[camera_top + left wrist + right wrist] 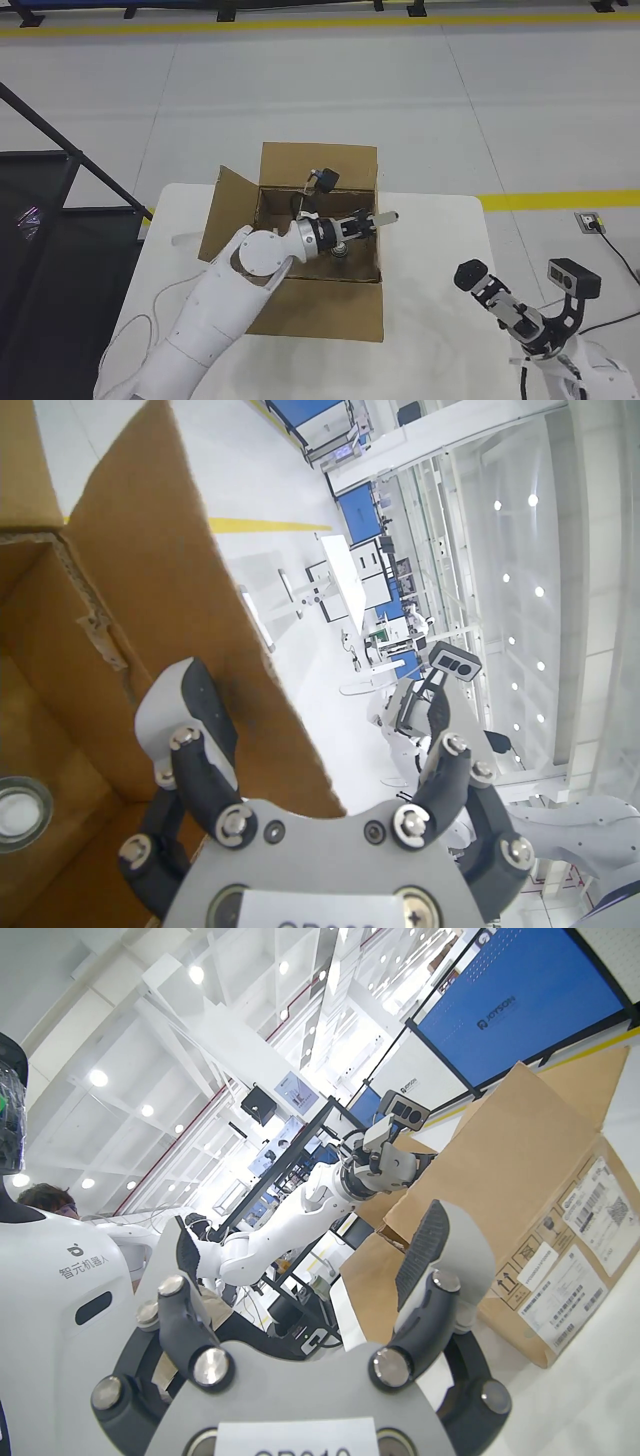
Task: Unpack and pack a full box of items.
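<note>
- box labels: we see white shipping labels (595,1213) with barcodes and a square code on the cardboard box (525,1168) side; the print is too small for us to read
- handling marks: up-arrows pictogram (506,1285) on the same box side
- blue wall panel (520,1018): dark logo plus one word
- left gripper (320,700) tag (320,910): black characters, cut off at the frame edge
- right gripper (307,1238) tag (295,1438): black characters, also cut off
- floor: yellow line (555,200)

Box wall (200,600) between spread left fingers (205,700) — box top open; right-side table (440,300) passable.
</note>
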